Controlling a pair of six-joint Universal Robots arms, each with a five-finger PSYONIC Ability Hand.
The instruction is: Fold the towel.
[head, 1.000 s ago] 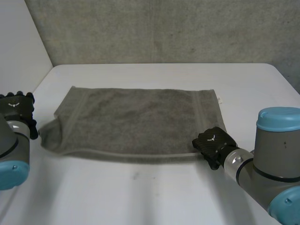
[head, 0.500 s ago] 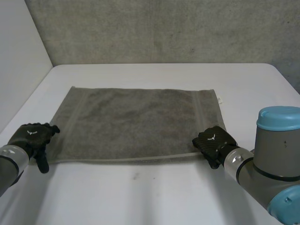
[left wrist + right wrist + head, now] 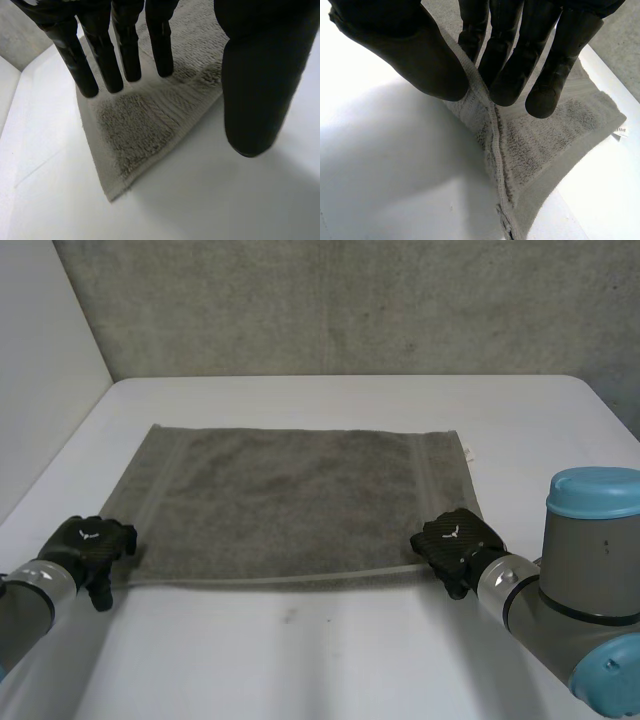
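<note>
A grey towel (image 3: 300,500) lies spread flat on the white table (image 3: 330,660). My left hand (image 3: 88,543) is at its near left corner. In the left wrist view its straight fingers (image 3: 120,50) rest on the towel (image 3: 135,125) just inside that corner, while the thumb (image 3: 260,85) stands apart over bare table beside the near edge. My right hand (image 3: 455,540) is at the near right corner. There the thumb (image 3: 420,55) and fingers (image 3: 520,55) pinch the towel's hem (image 3: 492,130), lifting it into a ridge.
A small white label (image 3: 467,451) sticks out of the towel's far right corner. A grey wall (image 3: 330,300) runs behind the table, and a white side wall (image 3: 40,360) stands at the left. Bare table lies in front of the towel.
My left hand has come in from the table's left side onto the towel's near left corner. That corner, raised a second ago, now lies flat. The right hand has kept still.
</note>
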